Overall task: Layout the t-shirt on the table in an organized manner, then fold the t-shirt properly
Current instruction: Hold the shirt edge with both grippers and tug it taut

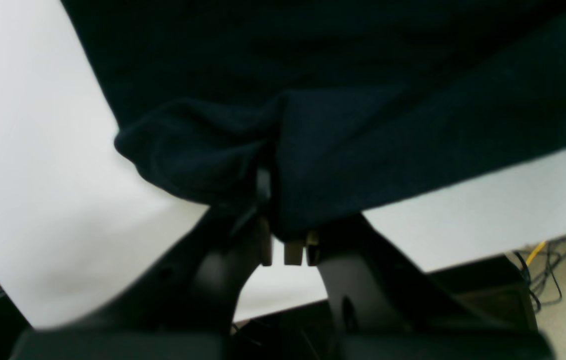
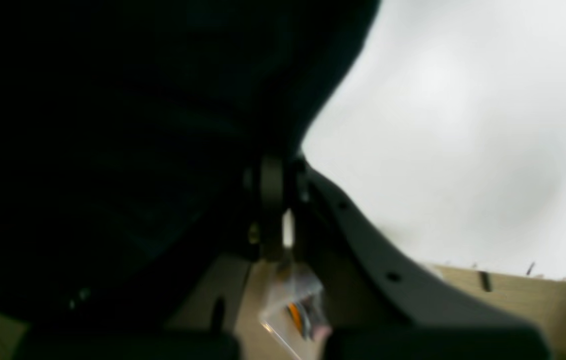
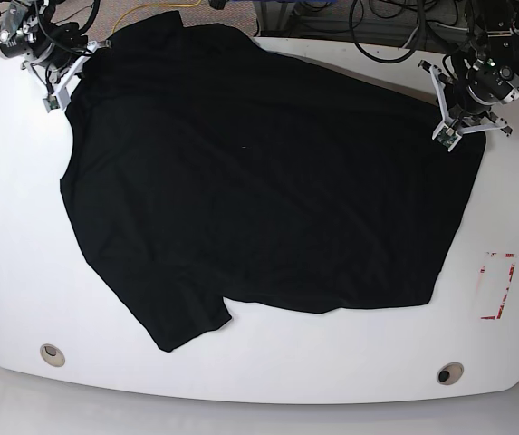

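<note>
White table (image 3: 259, 362), 1 black t-shirt (image 3: 259, 199), 2 jaws each clenched on its edge.

In the right wrist view the t-shirt (image 2: 128, 125) is a black blur filling the left half and running off the top and left edges, so the right claw (image 2: 278, 200) shows only as soft dark shapes whose tips sink into the cloth. In the left wrist view the left claw (image 1: 275, 220) has its tips buried under a bunched fold, and the shirt is cut off by the top edge. From the base view the desk (image 3: 268, 362) loses its far edge behind the shirt's upper hem and the picture's top
</note>
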You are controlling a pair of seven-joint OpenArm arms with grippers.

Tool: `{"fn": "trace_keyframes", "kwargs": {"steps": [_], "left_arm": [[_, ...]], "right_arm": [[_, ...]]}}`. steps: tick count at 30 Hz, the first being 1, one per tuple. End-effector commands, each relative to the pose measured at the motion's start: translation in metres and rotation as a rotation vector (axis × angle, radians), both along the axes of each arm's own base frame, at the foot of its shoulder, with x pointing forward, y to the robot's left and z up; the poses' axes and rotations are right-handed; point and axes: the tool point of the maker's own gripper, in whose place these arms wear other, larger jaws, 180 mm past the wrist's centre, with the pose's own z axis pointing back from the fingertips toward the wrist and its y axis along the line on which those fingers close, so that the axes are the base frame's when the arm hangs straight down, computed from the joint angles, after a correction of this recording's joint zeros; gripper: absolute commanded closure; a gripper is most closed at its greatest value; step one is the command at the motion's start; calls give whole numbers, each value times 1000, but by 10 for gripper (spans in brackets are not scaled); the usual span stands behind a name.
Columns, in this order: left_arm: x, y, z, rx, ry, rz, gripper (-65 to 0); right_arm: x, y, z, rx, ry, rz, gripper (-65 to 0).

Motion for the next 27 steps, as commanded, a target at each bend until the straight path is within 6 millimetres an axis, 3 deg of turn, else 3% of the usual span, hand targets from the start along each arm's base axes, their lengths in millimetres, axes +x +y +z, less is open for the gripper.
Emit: {"fn": "trace_keyframes", "kwargs": {"steps": [1, 11, 27], "left_arm": [[3, 2, 6, 10, -19, -9, 0], [5, -6, 4, 12, -8, -58, 0], [3, -9, 2, 6, -2, -65, 0]], "right_arm": [[5, 2, 10, -17, -29, 19, -14], [9, -1, 4, -28, -20, 4, -14], [26, -71, -8, -303, 122, -32, -14]]}}
